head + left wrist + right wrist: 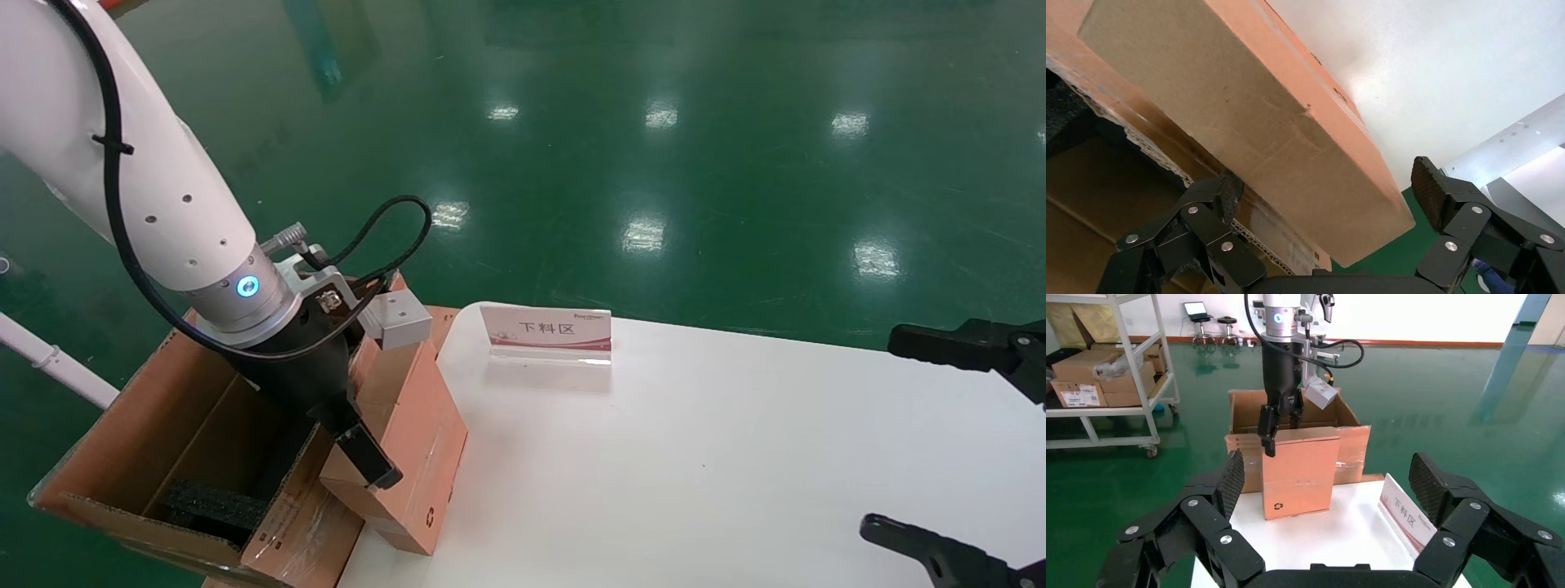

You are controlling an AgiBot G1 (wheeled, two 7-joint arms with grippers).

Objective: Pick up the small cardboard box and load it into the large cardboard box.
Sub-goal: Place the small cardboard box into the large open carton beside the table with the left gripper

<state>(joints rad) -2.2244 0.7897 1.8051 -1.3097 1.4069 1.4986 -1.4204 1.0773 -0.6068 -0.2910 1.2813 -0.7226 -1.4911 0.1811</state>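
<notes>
The small box [413,445] stands tilted at the table's [695,457] left edge, leaning against the flap of the large box [163,425] just beside it, recycling mark low on its face. The left gripper [359,445] sits over its top end, fingers [1428,184] spread wide to either side; one pad looks close to the cardboard, the other apart. Black foam [212,502] lies inside the large box. The right gripper [940,441] hangs wide open over the table's right side, well apart. A sign [546,331] stands at the far edge.

your left pincer [359,445] has the small box [417,445] between its fingers; the large box's flap [302,523] stands just below.
</notes>
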